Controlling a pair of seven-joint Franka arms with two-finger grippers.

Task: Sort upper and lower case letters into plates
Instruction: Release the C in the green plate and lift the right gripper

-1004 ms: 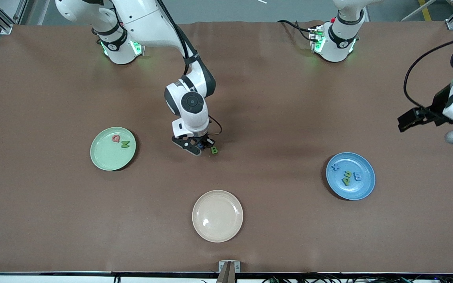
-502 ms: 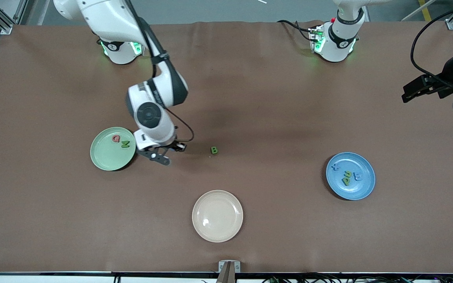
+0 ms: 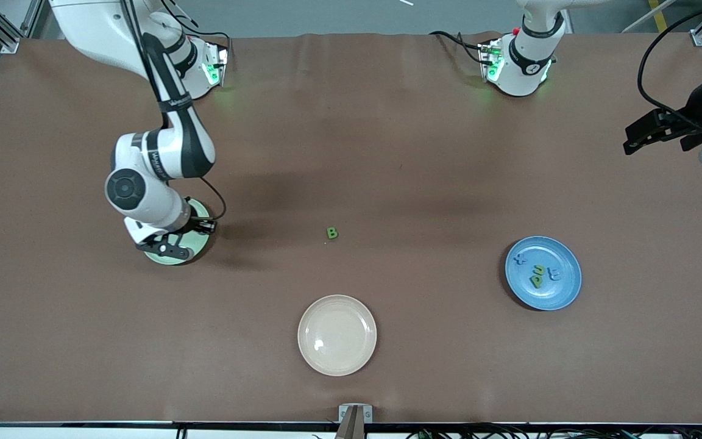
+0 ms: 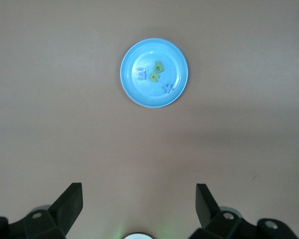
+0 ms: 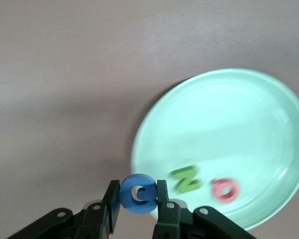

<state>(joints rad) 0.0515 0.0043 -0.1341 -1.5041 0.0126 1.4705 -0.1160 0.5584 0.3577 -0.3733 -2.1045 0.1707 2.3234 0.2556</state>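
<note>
My right gripper (image 3: 179,239) hangs over the rim of the pale mint green plate (image 3: 171,260) at the right arm's end of the table. In the right wrist view it (image 5: 138,200) is shut on a blue G (image 5: 138,193). A green N (image 5: 187,180) and a pink Q (image 5: 224,190) lie in that plate (image 5: 229,119). A green B (image 3: 332,233) lies alone on the table's middle. The blue plate (image 3: 564,292) holds a blue x (image 3: 519,258), a blue m (image 3: 554,274) and two green letters (image 3: 537,275). My left gripper (image 4: 139,201) waits open, high over the left arm's end.
An empty cream-beige plate (image 3: 337,335) sits nearer to the front camera than the green B. The brown table cover (image 3: 424,183) stretches between the plates. A small mount (image 3: 354,414) sits at the table's front edge.
My right arm has lifted the blue G away from beside the green B and carried it over to the mint green plate. The left gripper has drawn back a little.
</note>
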